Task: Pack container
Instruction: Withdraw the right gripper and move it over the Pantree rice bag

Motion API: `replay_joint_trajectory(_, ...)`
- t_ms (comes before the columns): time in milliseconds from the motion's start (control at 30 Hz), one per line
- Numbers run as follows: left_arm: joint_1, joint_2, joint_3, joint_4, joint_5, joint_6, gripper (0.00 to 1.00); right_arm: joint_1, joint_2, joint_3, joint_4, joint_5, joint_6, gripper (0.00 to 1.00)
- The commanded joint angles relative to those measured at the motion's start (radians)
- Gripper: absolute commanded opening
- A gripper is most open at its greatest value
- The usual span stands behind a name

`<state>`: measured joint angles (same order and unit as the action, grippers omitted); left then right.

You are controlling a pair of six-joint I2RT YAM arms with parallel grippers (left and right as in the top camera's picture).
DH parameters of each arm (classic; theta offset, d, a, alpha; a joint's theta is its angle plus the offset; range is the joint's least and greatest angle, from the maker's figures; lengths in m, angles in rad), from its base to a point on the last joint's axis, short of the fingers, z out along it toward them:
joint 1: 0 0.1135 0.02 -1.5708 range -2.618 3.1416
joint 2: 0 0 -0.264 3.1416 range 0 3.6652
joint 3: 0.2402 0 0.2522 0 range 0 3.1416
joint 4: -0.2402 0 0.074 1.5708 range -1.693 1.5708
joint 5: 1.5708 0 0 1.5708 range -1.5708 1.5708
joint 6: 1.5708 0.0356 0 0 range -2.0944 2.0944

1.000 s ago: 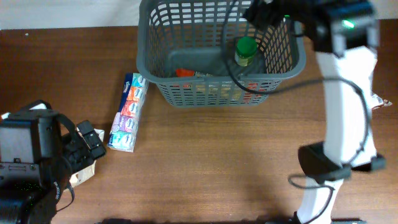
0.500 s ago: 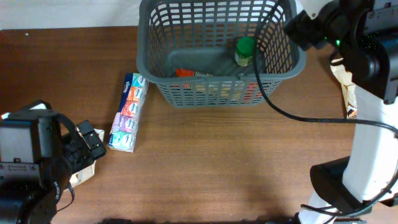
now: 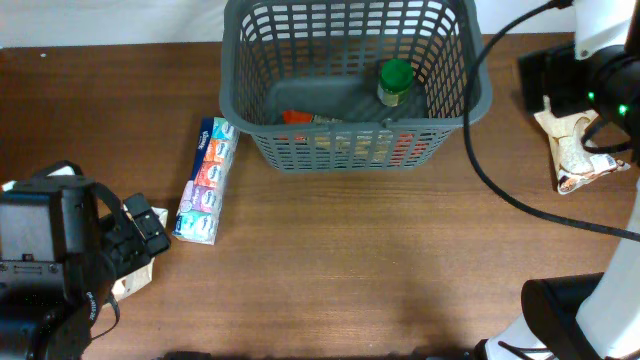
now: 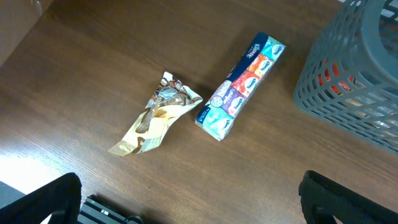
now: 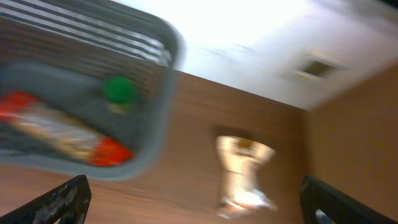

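The right fingers (image 5: 65,200) and left fingers (image 4: 43,200) are spread wide, empty. The crumpled beige snack packet (image 5: 241,171) near the right ones is best straddled across its narrow middle, then carried over the rim of the dark grey slotted plastic basket (image 3: 350,150) at the far middle of the tabletop (image 3: 350,260).

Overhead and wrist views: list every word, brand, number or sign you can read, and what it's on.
None readable in any view.
tissue pack: print on its coloured panels, too small.
gold wrapper beside it: print illegible.
pale wrapper right of the container: too small, blurred.
green-capped bottle in the container: label illegible.
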<state>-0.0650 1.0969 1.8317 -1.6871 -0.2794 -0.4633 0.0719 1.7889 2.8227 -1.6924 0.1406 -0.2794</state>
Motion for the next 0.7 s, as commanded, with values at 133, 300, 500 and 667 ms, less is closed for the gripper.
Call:
replay_joint_trajectory(133,0.005,0.000,0.002,0.000,0.004,0.013,1.00,0.000,0.004,-0.005,0.003,-0.214,0.090,0.99)
replay_joint_trajectory(300,0.005,0.000,0.002,0.000,0.004,0.013,1.00,-0.019,0.018,-0.005,0.021,-0.019,0.143,0.99)
replay_joint_trajectory(500,0.005,0.000,0.002,0.000,0.004,0.013,1.00,-0.172,0.117,-0.005,0.044,0.161,0.314,0.99)
replay_joint_trajectory(667,0.005,0.000,0.002,0.000,0.004,0.013,1.00,-0.306,0.217,-0.005,0.047,0.193,0.314,0.98)
